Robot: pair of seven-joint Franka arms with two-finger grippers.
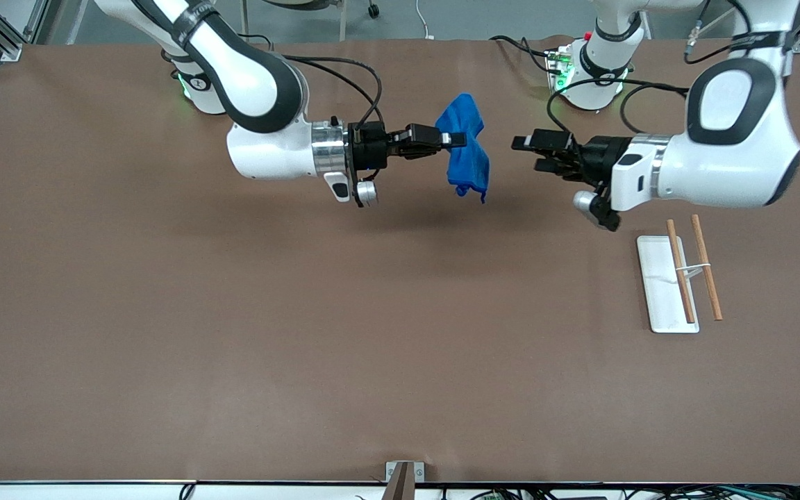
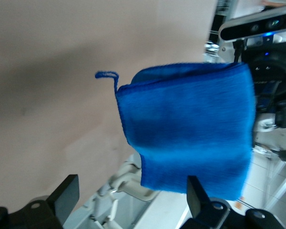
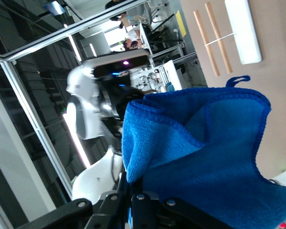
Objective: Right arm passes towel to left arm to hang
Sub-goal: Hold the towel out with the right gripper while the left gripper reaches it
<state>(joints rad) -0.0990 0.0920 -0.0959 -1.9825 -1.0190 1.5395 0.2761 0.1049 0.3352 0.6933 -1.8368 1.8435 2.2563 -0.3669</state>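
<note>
Towel (image 1: pixel 466 149) first: we see the blue cloth hanging in the air over the table (image 1: pixel 233 333), between the two grippers, bunched and draped downward from where it is pinched. Going across the front view from its nine o'clock edge, the right arm comes in from its base at the top and reaches sideways toward three o'clock. The right gripper (image 1: pixel 450 139) is over the table's middle strip, and its fingers are clamped on the edge of the cloth that faces it. In the right wrist view the towel (image 3: pixel 214 157) fills the lower right of the frame, folded over on itself, with a small thread loop at one corner.

Next, at three o'clock from the cloth, we find the left gripper (image 1: pixel 526 153), pointing back toward nine o'clock. Its fingers are apart, and it is near the towel without touching it. In the left wrist view the towel (image 2: pixel 190 129) shows above the two dark fingertips (image 2: pixel 66 193), the right one overlapping its lower edge.

Toward five o'clock from that gripper, at the left arm's end of the table, a white rack base (image 1: pixel 664 292) carries two wooden rods (image 1: pixel 707 276) joined by a thin white crosspiece.
</note>
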